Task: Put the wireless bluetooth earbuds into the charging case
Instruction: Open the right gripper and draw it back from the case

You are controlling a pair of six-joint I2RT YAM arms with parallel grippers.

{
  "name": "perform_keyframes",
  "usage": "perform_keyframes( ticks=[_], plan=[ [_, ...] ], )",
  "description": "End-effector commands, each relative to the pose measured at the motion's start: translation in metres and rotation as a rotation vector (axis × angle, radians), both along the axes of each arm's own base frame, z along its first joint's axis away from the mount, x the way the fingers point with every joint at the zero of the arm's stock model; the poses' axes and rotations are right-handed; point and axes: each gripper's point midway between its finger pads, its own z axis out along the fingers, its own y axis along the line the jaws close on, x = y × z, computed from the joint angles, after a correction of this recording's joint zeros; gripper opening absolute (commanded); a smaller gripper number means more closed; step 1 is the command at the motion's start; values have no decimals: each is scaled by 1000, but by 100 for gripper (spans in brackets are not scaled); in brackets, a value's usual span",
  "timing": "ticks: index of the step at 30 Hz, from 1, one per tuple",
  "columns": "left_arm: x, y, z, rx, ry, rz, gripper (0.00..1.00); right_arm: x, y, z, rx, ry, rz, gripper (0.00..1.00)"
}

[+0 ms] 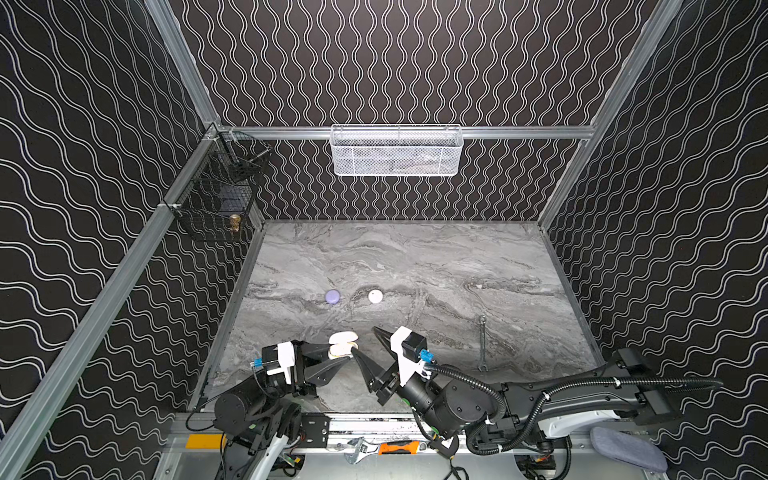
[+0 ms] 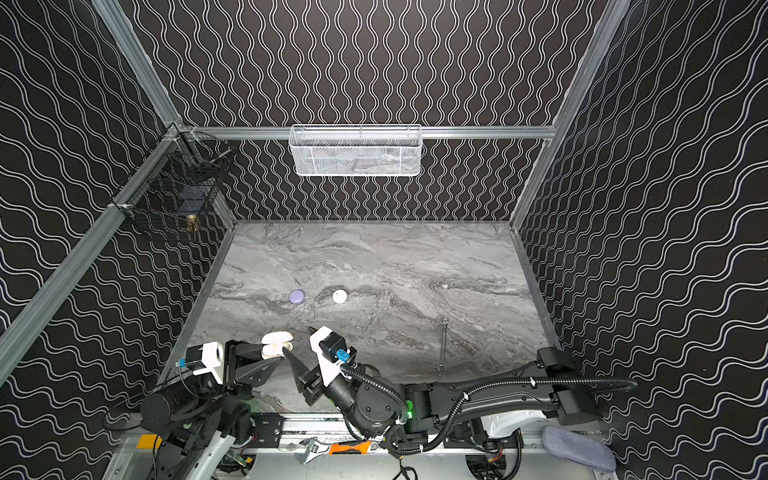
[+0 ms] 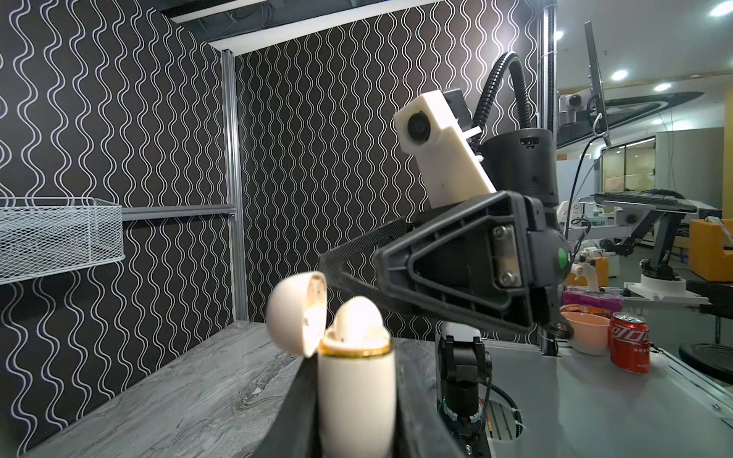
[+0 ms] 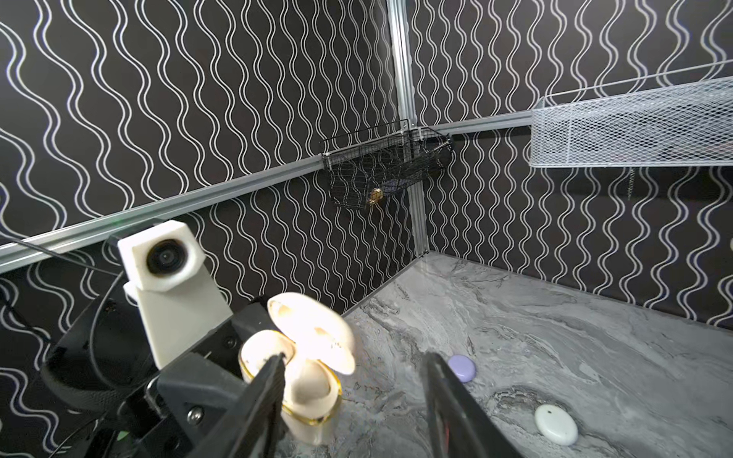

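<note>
Near the front edge of the table (image 1: 415, 257), the left gripper (image 1: 341, 356) clamped the open charging case (image 3: 355, 392) upright, probably so the right gripper (image 1: 365, 340), jaws apart and empty, could seat the earbud (image 3: 357, 317) standing inside.

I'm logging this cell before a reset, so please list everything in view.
grey marble-look table: one, grey, cell floor
cream oval charging case: one, cream, lid open, table's near-left
cream earbud: one, cream, sticking up from that case
round lavender case: one, lavender, shut, mid-table
round white case: one, white, shut, right of the lavender one
long steel wrench: one, silver, table's right side
white mesh basket: one, white, rear rail
black wire basket: one, black, left rear corner
adjustable steel wrench: one, silver, front rail
orange-handled tool: one, orange, front rail
left gripper: one, black, fingers shut on the cream case
right gripper: one, black, fingers open beside that case
</note>
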Motion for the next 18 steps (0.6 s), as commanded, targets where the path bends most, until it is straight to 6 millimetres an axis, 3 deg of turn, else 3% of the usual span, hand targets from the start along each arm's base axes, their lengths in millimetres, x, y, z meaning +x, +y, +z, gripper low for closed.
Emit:
perform_keyframes(
  ticks=[1,5,8,12,18],
  plan=[
    [0,0,0,2,-15,10,0,14,-24,13,33,-10,-96,47],
    [11,0,-6,23,24,49,0,31,-58,20,70,12,-136,36],
    [16,0,-7,32,47,71,0,56,-66,10,79,104,-75,35],
    [20,0,-9,34,69,83,0,83,-55,-13,38,210,39,34],
    [27,-1,-13,50,102,89,0,92,1,-47,-84,292,194,35]
  ],
)
